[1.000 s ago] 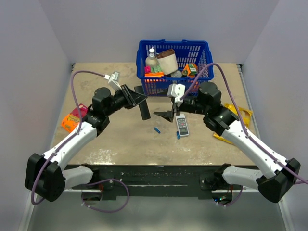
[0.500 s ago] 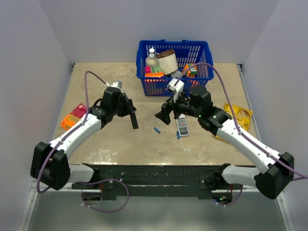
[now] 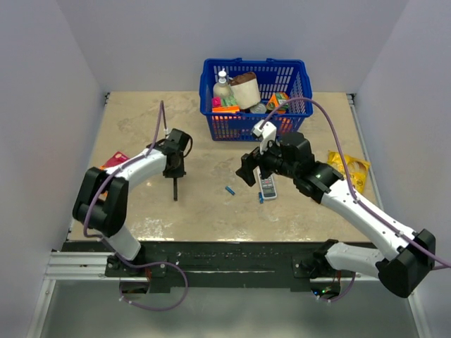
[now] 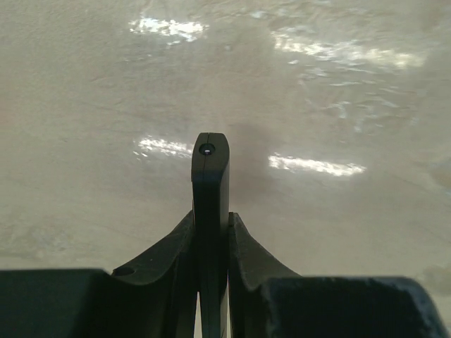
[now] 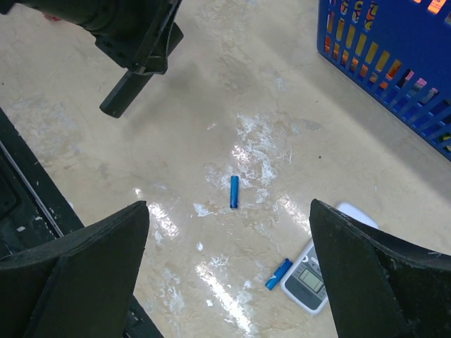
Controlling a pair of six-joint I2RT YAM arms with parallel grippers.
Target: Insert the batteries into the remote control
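Note:
The black remote control point(image 3: 175, 186) is clamped edge-on between the jaws of my left gripper point(image 3: 174, 171), its free end pointing down toward the table at left centre. In the left wrist view the remote point(image 4: 210, 190) sticks out past the gripper point(image 4: 211, 229). Two blue batteries lie on the table, one at the centre point(image 3: 230, 190) and one point(image 3: 261, 198) touching the white-grey remote. My right gripper point(image 3: 252, 172) hovers wide open and empty above them. Its wrist view shows both batteries point(image 5: 234, 191) point(image 5: 279, 273) between the fingers point(image 5: 84, 274).
A white-grey button remote point(image 3: 267, 184) lies right of the batteries. A blue basket point(image 3: 296, 70) full of items stands at the back. An orange packet point(image 3: 113, 160) lies far left, a yellow packet point(image 3: 350, 169) far right.
My left arm has swung left and down with the black remote, which now points at the table. My right gripper has shifted slightly right and toward the batteries.

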